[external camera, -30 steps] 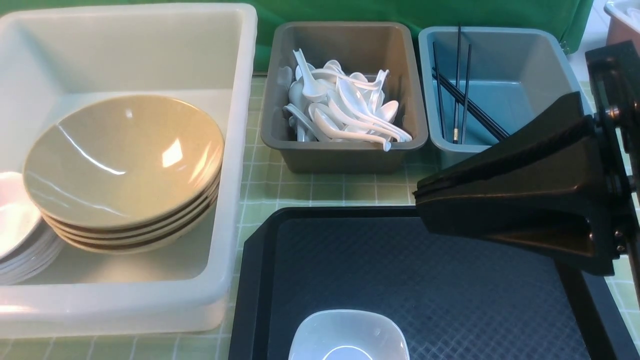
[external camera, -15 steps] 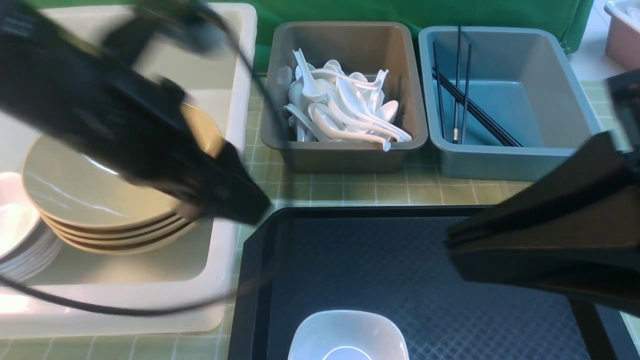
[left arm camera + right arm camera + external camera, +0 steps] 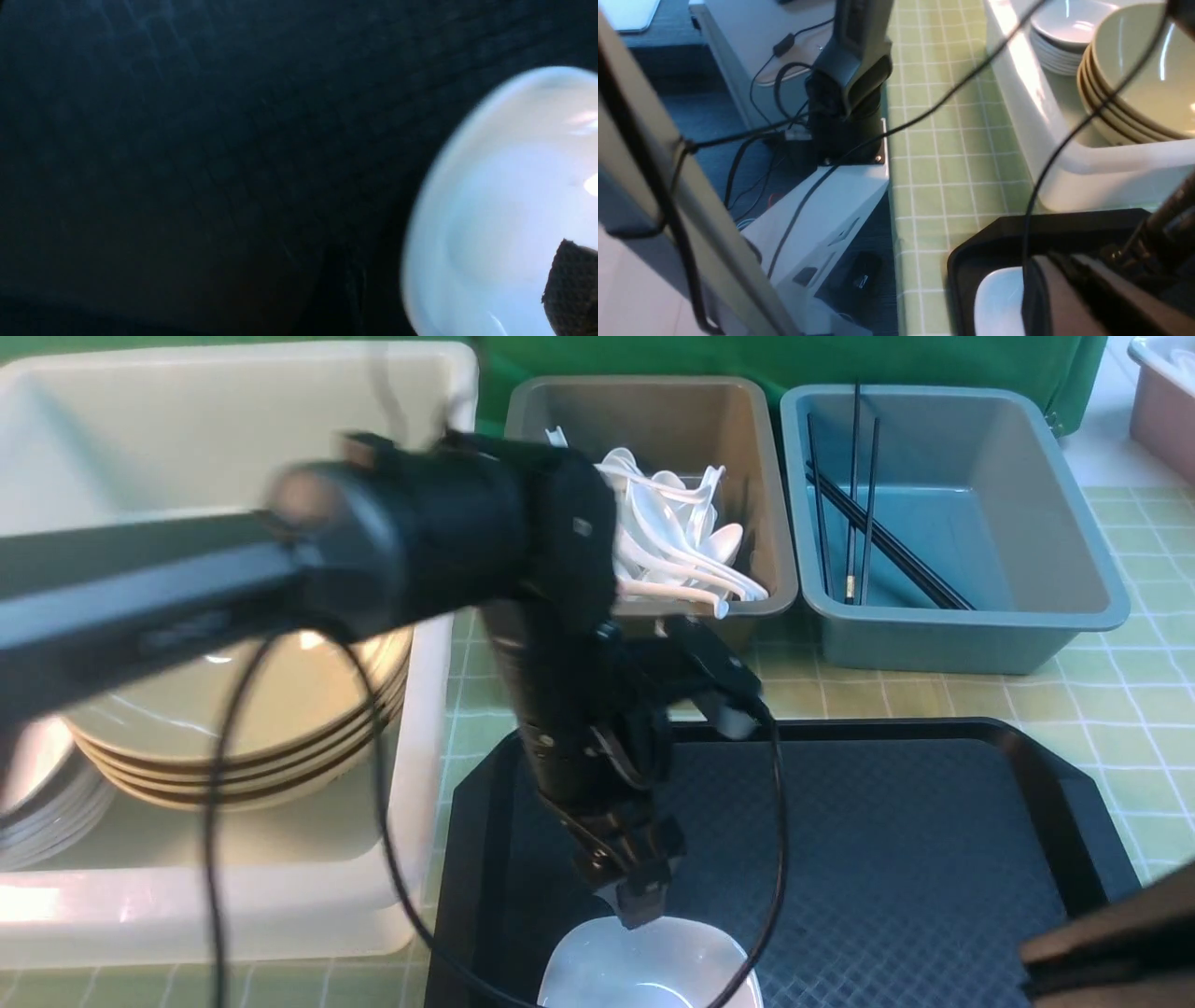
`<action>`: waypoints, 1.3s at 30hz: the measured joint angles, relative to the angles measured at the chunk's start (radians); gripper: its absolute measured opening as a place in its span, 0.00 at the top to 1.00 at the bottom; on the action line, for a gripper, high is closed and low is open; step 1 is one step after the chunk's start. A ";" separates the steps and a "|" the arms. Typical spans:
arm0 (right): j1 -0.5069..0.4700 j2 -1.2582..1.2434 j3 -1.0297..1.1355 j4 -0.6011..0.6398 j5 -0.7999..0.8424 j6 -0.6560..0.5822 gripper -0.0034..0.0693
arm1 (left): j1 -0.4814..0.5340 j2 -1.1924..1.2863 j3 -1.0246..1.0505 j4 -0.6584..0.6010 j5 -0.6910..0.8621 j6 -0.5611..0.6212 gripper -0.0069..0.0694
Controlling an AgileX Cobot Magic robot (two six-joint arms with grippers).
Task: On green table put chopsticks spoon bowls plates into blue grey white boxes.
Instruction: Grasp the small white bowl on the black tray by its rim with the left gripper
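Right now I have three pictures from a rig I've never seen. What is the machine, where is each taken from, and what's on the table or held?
A robot with two arms, each ending in a gripper. The wide picture looks forward from between the arms; the other two come from wrist cameras. On the green table stand a white box of bowls and plates, a grey box of spoons, a blue box of chopsticks and a black tray with one white bowl. The left gripper hangs open at that bowl's rim; the right gripper is shut. Nothing is held.
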State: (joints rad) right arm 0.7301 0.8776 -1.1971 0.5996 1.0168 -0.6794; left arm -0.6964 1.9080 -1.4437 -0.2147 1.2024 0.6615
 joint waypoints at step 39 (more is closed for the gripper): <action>0.000 0.000 0.000 -0.074 -0.050 -0.024 0.87 | 0.051 0.056 -0.030 -0.135 0.013 0.083 0.89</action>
State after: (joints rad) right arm 0.7301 0.8776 -1.1971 0.5256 0.9669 -0.7033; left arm -0.6451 1.9642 -1.4732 -0.3495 1.2155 0.7449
